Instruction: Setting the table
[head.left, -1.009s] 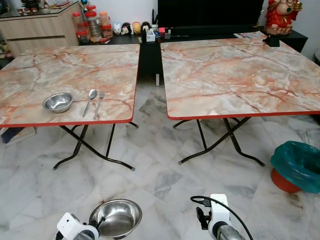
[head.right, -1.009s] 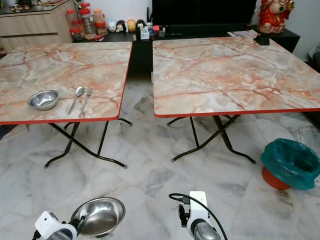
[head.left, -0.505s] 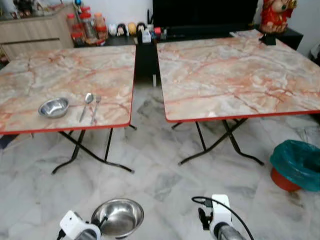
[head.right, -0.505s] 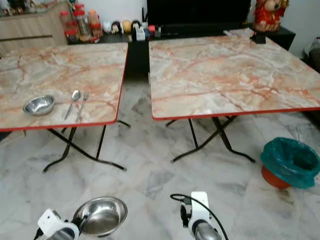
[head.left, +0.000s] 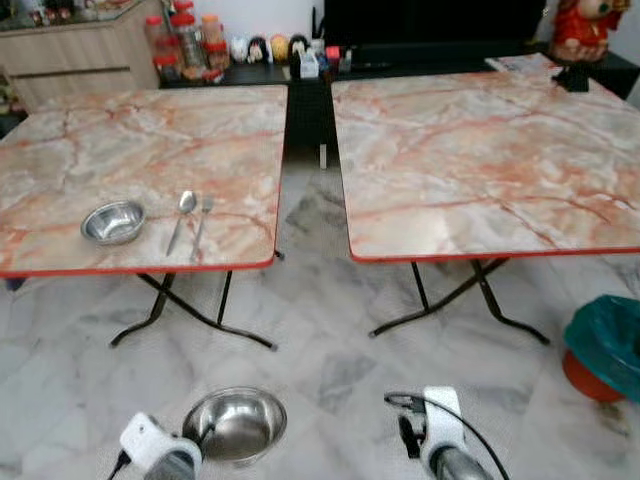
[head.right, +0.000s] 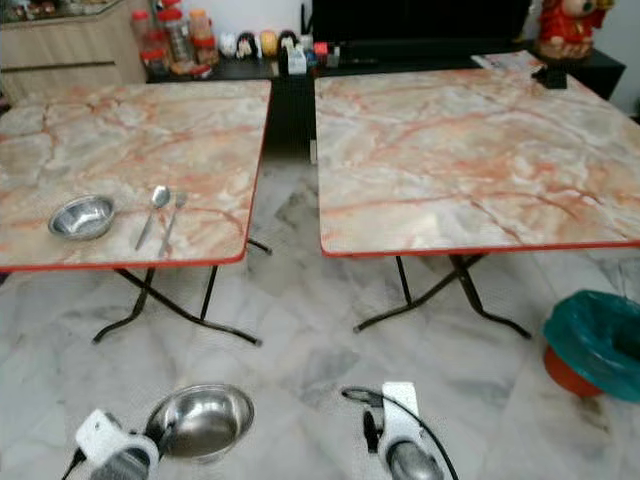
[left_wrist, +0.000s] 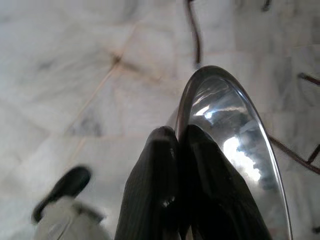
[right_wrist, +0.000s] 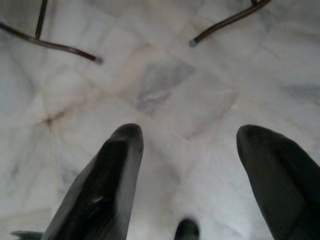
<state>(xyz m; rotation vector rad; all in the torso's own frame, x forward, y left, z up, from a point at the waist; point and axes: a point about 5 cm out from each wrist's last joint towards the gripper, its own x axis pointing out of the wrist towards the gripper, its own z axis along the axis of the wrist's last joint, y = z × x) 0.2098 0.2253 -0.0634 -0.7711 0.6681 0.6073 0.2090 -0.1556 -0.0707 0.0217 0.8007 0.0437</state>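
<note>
**Left gripper pinching a steel bowl's rim**

The left gripper (left_wrist: 177, 145) still pinches the steel bowl (head.left: 235, 424) low over the marble floor (head.left: 330, 330) — empty. Right gripper (right_wrist: 187, 165) hangs spread. Second bowl (head.left: 113, 221), also empty, stays beside spoon (head.left: 183, 215) and fork (head.left: 201, 222) on the left worktop (head.left: 150, 140).

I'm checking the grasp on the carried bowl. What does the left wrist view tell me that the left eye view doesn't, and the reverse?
Left wrist view alone: the left end effector in close-up, its fingers pinched shut on the rim of the carried bowl, one outside and one inside.
Left eye view alone: the left table with a small bowl, spoon and fork, the right table, and a green-lined bin.
Both: the carried bowl over the marble floor.
</note>
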